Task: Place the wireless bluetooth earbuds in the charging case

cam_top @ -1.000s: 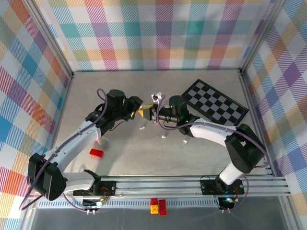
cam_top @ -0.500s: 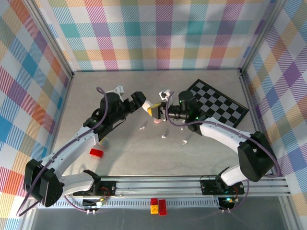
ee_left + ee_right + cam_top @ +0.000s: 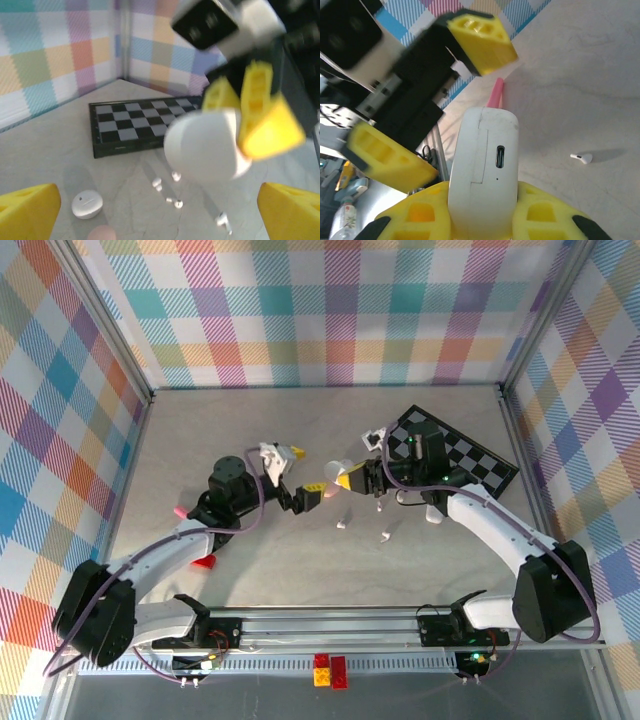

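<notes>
The right pincer (image 3: 482, 207) grips a white case (image 3: 482, 150) between its yellow fingers, with the charging port turned toward its wrist camera. The left pincer (image 3: 160, 210) gapes wide just opposite and holds nothing. Earbuds (image 3: 582, 158) lie loose on the table (image 3: 250, 420) below both pincers. A chessboard (image 3: 455, 455) sits behind the right one.

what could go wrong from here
The case is pinched by one end in the right gripper above the table; a bump from the open left gripper close by might twist it loose. The earbuds lie loose below, easy to scatter.
</notes>
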You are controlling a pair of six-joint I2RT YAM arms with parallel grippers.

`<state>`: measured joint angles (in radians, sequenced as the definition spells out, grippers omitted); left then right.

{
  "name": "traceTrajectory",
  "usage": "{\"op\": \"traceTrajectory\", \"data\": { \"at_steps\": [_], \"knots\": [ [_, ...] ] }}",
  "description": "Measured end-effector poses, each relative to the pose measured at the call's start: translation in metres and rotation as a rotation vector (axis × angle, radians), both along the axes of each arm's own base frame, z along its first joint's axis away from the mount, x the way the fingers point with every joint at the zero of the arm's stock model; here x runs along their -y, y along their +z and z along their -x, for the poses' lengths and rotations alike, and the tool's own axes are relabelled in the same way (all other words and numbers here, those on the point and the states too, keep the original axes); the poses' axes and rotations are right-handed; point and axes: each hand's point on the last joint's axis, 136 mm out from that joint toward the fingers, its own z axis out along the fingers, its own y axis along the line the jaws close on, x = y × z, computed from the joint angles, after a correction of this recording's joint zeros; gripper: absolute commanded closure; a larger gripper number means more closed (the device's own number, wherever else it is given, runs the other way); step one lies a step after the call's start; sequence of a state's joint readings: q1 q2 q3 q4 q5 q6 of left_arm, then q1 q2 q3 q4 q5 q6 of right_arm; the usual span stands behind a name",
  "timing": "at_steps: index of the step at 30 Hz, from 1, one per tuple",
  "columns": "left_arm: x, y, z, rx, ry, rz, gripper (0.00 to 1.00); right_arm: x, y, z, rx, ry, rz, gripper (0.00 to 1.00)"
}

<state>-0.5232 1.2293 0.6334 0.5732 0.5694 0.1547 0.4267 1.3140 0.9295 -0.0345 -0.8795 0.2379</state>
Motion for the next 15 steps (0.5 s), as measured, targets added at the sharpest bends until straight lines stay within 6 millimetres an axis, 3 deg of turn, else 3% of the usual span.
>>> {"op": "traceTrajectory", "data": {
  "at_steps": [3,10,15],
  "knots": [
    [0.009,-0.007,0.008,0.086,-0.098,-0.042,0.04,0.005,0.004,0.009,-0.024,0.037,-0.019,0.92],
    [0.021,0.001,0.033,0.348,-0.257,-0.148,0.08,0.007,0.013,0.044,-0.099,0.202,-0.072,0.91],
    [0.025,-0.001,0.046,0.417,-0.321,-0.185,0.09,0.003,0.027,0.050,-0.170,0.288,-0.125,0.92]
  ]
}}
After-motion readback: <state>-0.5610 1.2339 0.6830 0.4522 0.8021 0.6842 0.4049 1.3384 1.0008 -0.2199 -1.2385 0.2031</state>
